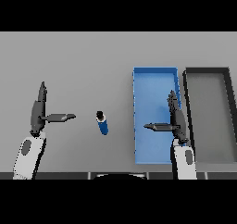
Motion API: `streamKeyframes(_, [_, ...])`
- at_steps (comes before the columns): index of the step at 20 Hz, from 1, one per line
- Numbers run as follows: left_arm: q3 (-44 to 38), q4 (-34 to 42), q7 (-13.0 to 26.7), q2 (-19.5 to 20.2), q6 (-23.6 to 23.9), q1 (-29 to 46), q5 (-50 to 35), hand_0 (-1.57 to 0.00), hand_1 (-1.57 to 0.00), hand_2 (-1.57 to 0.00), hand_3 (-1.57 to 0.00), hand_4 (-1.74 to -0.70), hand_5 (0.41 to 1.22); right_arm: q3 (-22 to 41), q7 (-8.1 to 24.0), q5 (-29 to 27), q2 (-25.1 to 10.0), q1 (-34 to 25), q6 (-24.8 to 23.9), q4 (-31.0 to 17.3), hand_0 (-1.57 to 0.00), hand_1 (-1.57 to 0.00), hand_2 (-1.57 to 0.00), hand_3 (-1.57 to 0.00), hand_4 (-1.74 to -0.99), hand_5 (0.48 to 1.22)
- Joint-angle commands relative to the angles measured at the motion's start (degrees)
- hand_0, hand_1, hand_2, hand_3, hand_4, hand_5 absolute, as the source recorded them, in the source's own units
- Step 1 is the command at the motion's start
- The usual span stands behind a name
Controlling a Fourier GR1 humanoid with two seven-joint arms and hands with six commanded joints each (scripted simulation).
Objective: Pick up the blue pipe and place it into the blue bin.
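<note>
Blue pipe (102, 122) lies on the grey table (83, 61), roughly between my two hands, a bit nearer my left, dark cap end pointing away from me. Nothing touching it. My left hand (39, 111) hovers left of the pipe, fingers straight, thumb stuck out toward it, holding nothing. My right hand (175, 119) is over the right side of the blue bin (155, 72), fingers straight too, thumb out to the left, also holding nothing. Both look like neutral ready poses, so my guess is the pick hasn't started.

Blue bin sits right of the pipe, well apart from it; what I can see of its inside looks empty. Dark grey bin (207, 71) just beside it on the right, also looks empty. Pipe is closer to my left hand; bin sits under my right.
</note>
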State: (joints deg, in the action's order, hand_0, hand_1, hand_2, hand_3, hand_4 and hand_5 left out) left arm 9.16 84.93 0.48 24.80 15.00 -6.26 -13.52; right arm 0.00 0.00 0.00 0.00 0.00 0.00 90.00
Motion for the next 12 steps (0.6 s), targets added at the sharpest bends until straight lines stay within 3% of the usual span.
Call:
streamKeyframes(1, [-0.04, -0.04, -0.22, -0.01, 0.01, -0.07, -0.02, 0.00, 0.00, 0.00, 0.00, -0.97, 0.594, -0.01, 0.05, -0.01, 0.01, -0.07, -0.07, -0.04, 0.00, 0.00, 0.00, 0.00, -1.210, 0.594])
streamKeyframes(6, [-0.39, -0.27, -0.30, 0.25, -0.12, -0.31, -0.24, 0.00, 0.00, 0.00, 0.00, -0.97, 0.594, -0.58, 0.04, -0.06, -0.18, -1.07, -0.25, -1.29, 0.00, 0.00, 0.00, 0.00, -1.210, 0.594])
streamKeyframes(8, [2.82, -0.54, -4.37, 7.06, -11.95, -0.24, 0.13, 0.00, 0.00, 0.00, 0.00, -0.97, 0.595, 3.49, -4.82, 7.53, -6.47, 0.82, 1.72, 1.96, 0.00, 0.00, 0.00, 0.00, -1.206, 0.592])
streamKeyframes(10, [3.06, -1.36, -6.75, 10.42, -17.16, 0.08, -0.32, 0.00, 0.00, 0.00, 0.00, -0.97, 0.596, 5.71, -5.19, 10.82, -8.10, 2.36, 2.27, 3.96, 0.00, 0.00, 0.00, 0.00, -1.195, 0.588])
streamKeyframes(12, [3.82, -2.20, -7.28, 10.78, -19.08, -0.91, 0.03, 0.00, 0.00, 0.00, 0.00, -0.97, 0.597, 6.05, -4.40, 11.71, -8.74, 2.00, 2.46, 4.07, 0.00, 0.00, 0.00, 0.00, -1.190, 0.586])
